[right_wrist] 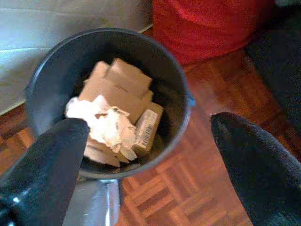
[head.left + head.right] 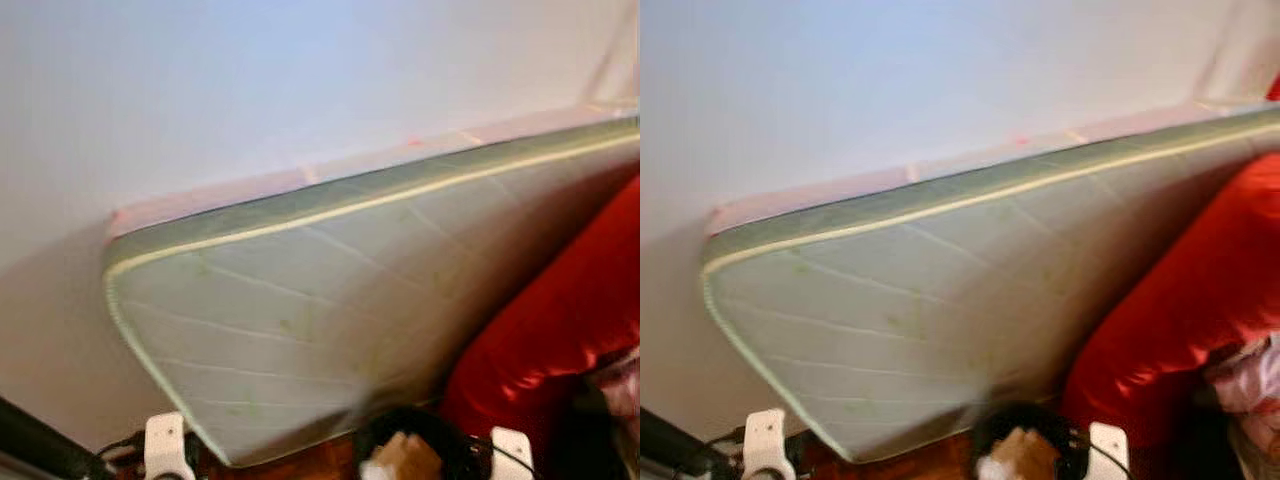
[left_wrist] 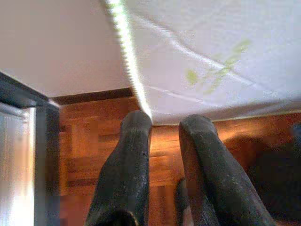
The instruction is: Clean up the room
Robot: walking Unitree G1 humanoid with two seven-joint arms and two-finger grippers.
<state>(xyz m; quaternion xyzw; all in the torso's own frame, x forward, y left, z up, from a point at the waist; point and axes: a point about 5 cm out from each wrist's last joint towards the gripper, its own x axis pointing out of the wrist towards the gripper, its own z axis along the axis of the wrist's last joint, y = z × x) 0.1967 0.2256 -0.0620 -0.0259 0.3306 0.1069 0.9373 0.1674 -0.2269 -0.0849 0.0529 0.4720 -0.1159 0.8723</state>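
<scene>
The black bin [image 1: 110, 101] stands on the wooden parquet floor [image 1: 188, 188] directly below the robot, near the bottom edge of the head views, just in front of the leaning mattress [image 2: 330, 320]. Inside it lie flat brown cardboard pieces [image 1: 117, 89], crumpled white paper [image 1: 106, 127] on top of them, and a small box with a printed label [image 1: 146, 129] against the near wall. It looks about half full.

The right gripper [image 1: 150, 155] hangs over the bin with its two black fingers spread wide and nothing between them. The left gripper [image 3: 164, 155] points at the floor by the mattress's lower edge; its fingers stand a little apart and hold nothing.

The step in hand seems to be dropping rubbish into the bin, and that drop looks complete. To go on well, the right arm should lift straight up so the fingers clear the rim without tipping the bin, then turn toward the next loose item.

To the right a red beanbag [image 2: 560, 330] rests against the mattress, with a pale wall [image 2: 250, 90] behind.
</scene>
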